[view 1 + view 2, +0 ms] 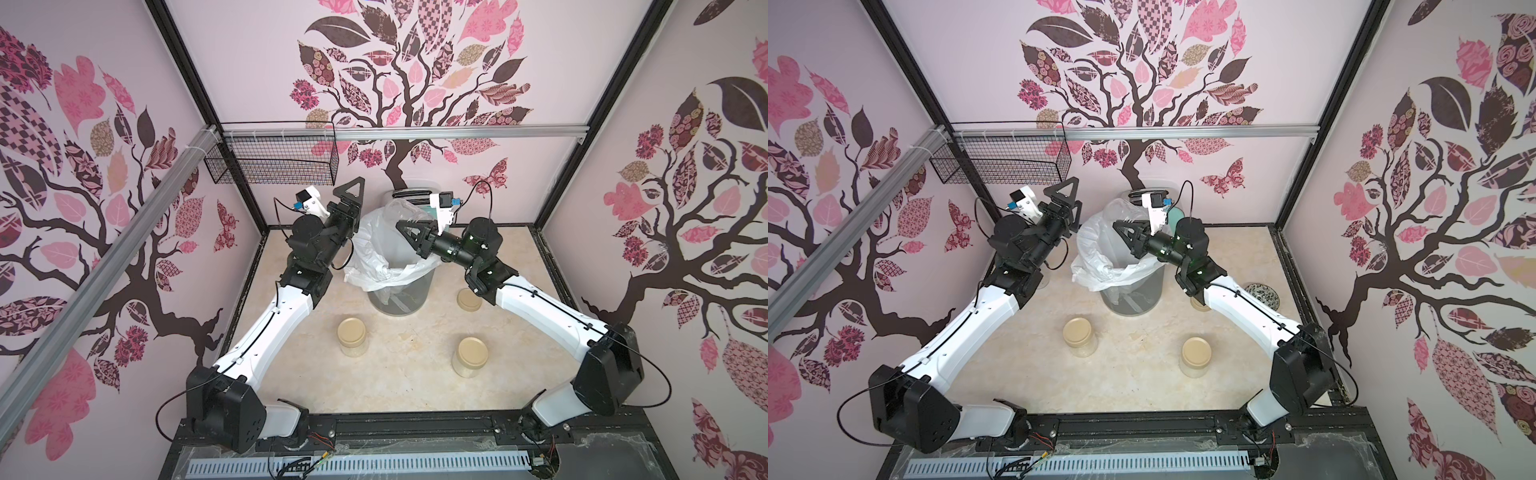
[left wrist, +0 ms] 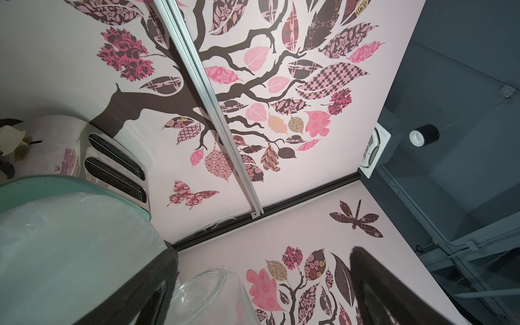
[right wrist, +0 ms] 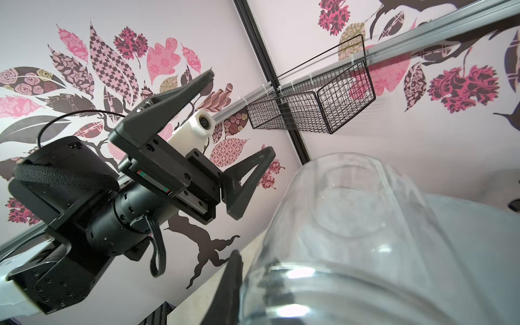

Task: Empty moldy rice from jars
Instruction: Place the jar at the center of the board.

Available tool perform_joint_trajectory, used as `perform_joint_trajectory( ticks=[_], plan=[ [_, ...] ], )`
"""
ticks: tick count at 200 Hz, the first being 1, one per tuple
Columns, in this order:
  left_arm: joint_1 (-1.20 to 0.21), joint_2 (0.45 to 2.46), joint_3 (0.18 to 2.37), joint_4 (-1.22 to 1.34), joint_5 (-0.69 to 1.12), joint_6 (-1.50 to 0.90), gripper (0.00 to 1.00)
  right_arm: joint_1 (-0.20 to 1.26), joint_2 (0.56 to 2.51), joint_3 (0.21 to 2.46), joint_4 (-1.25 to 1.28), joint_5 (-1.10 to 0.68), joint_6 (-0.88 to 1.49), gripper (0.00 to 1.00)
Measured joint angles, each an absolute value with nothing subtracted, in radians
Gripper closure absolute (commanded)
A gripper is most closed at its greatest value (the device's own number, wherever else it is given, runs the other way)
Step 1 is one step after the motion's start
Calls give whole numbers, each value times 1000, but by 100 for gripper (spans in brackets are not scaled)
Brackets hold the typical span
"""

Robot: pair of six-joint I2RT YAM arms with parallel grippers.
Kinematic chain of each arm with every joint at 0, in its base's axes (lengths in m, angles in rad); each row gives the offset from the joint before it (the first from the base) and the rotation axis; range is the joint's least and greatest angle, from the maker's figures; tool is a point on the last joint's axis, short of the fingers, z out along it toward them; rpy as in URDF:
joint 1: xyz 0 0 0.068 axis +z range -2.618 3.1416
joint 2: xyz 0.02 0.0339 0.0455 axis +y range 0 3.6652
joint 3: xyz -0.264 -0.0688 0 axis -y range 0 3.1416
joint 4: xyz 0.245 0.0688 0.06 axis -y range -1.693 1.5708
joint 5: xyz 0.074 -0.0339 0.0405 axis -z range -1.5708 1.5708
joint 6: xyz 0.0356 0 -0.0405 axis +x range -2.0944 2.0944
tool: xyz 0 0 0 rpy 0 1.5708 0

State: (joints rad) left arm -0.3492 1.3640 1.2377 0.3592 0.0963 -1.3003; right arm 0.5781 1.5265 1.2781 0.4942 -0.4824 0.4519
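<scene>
My right gripper [image 1: 400, 226] [image 1: 1116, 226] [image 3: 250, 281] is shut on the glass wall of an open, lidless jar [image 1: 395, 214] [image 3: 365, 225], tipped over the lined bin. The held jar looks clear inside, with no rice showing. Two lidded jars stand on the table in both top views: front left [image 1: 352, 336] and front right [image 1: 470, 356]; a loose lid lies by the right arm [image 1: 469, 300]. Pale rice [image 1: 464, 369] shows through the glass of the front right jar. My left gripper [image 1: 353, 203] [image 2: 261, 267] [image 3: 242, 112] is open and holds nothing, raised beside the bin's left rim.
The bin [image 1: 399, 299] with its white plastic liner [image 1: 374, 266] stands at the back centre. A toaster [image 2: 112, 163] sits behind it. A wire basket [image 1: 274, 162] hangs on the back rail. A dark patterned bowl [image 1: 1261, 296] lies by the right arm.
</scene>
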Motion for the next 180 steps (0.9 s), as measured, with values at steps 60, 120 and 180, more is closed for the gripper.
perform_joint_trajectory(
  ticks=[60, 120, 180],
  plan=[
    [-344, 1285, 1219, 237, 89, -1171, 2, 506, 1473, 1328, 333, -485, 422, 100],
    [-335, 1084, 1151, 71, 91, -948, 2, 197, 1417, 1516, 41, -475, 352, 100],
    [-335, 897, 1016, -107, 83, -786, 2, 68, 1580, 1606, -318, -382, 215, 100]
  ],
)
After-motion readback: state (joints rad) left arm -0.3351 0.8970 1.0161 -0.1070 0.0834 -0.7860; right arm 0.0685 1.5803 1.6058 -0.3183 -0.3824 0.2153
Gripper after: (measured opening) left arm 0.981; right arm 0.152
